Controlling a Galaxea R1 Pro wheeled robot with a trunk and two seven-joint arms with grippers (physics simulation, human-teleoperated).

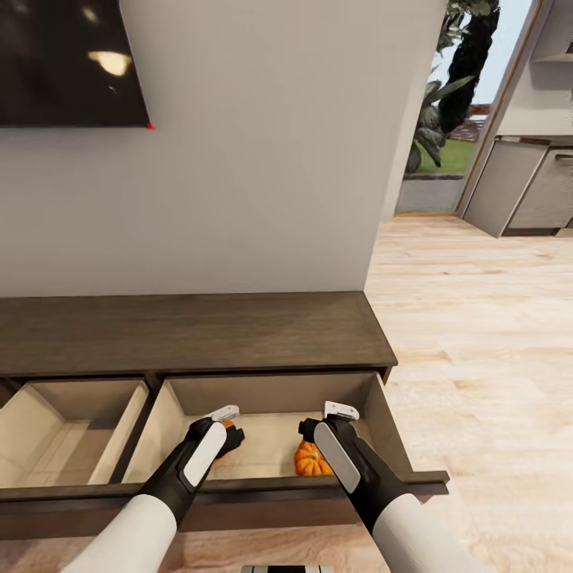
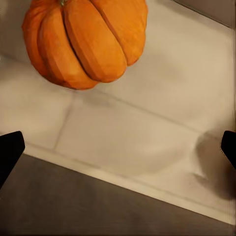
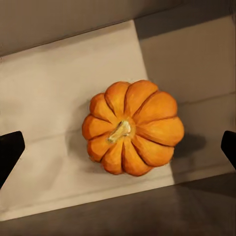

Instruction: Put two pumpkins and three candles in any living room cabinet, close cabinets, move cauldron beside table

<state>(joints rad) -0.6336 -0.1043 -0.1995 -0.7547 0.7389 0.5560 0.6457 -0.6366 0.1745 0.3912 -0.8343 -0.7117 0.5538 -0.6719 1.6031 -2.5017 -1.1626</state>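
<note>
In open right drawer (image 1: pixel 382 422) of cabinet (image 1: pixel 191 330), 2 pumpkins sitting: one (image 1: pixel 309 461) at your 1 o'clock under right gripper (image 3: pixel 118 147), one (image 2: pixel 83 39) at 11 under left gripper (image 2: pixel 118 145). Both grippers gaping wide, gripping nothing.

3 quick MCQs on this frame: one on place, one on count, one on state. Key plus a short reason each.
1. Where do the pumpkins lie?
A. on the cabinet top
B. in the open right drawer
C. on the floor

2. How many drawers are open?
A. none
B. one
C. two

3. Both claws are:
A. open, holding nothing
B. shut on pumpkins
C. shut on candles

Key:
1 B: one pumpkin beside the right claw and the other pumpkin by the left claw both sit on the right drawer floor.
2 C: the left drawer is open too.
3 A: wrist views show the fingertips spread wide, with pumpkins lying free.
</note>
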